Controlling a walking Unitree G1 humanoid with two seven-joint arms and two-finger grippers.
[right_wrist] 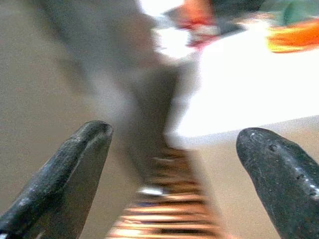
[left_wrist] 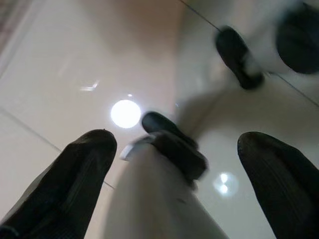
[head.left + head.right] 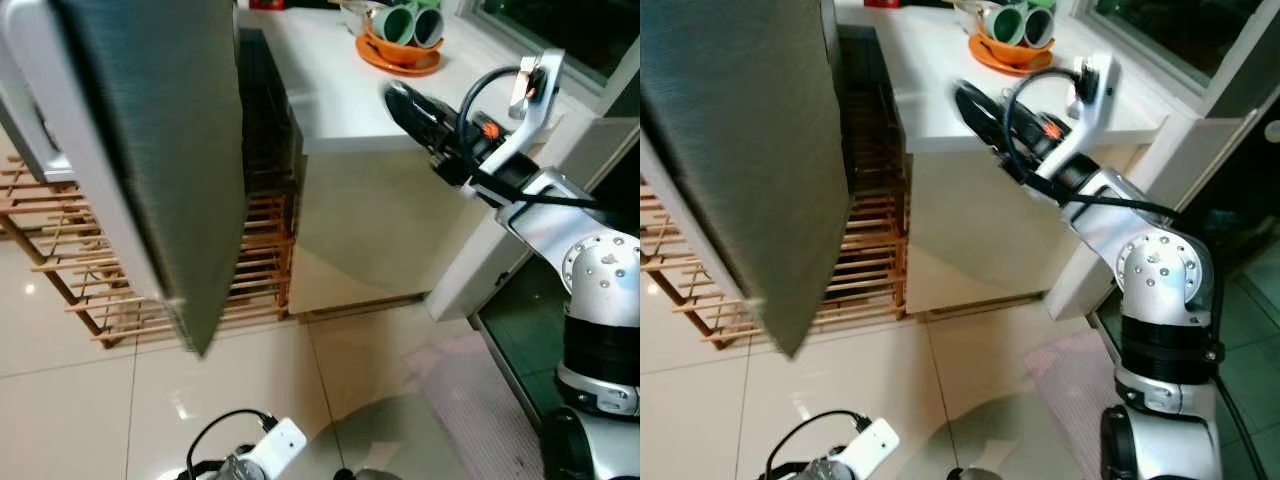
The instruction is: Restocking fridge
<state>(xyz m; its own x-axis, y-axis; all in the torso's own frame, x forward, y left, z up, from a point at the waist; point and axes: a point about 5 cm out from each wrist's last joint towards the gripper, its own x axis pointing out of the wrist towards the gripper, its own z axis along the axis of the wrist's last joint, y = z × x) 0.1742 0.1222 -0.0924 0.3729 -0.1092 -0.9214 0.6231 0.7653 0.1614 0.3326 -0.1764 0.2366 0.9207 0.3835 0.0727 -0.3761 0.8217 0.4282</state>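
You are raising the right gripper (image 1: 174, 169) in front of the white counter (image 3: 330, 100), and its two black fingers (image 1: 75, 164) are standing wide apart with nothing between them. The left gripper (image 2: 169, 179) is hanging low over the tiled floor (image 3: 90, 390), its fingers also spread wide and empty. The thing that matters now is the large grey door panel (image 3: 150, 150) on your left, which I am judging to be the fridge door, although the view is too close and blurred to be sure. It is standing near the wooden slatted rack (image 3: 255, 260) and just beside the counter's end. Its long axis is running from top to bottom with a tilt, and its narrow edge is pointing toward the camera. To do this step well, you are better to bring the right gripper slowly toward that edge, keeping the fingers open until they are on both sides of it. Be watching the orange bowl (image 3: 400, 50) with green cups (image 3: 405, 22) on the counter, well behind the arm, so the elbow is not sweeping it.
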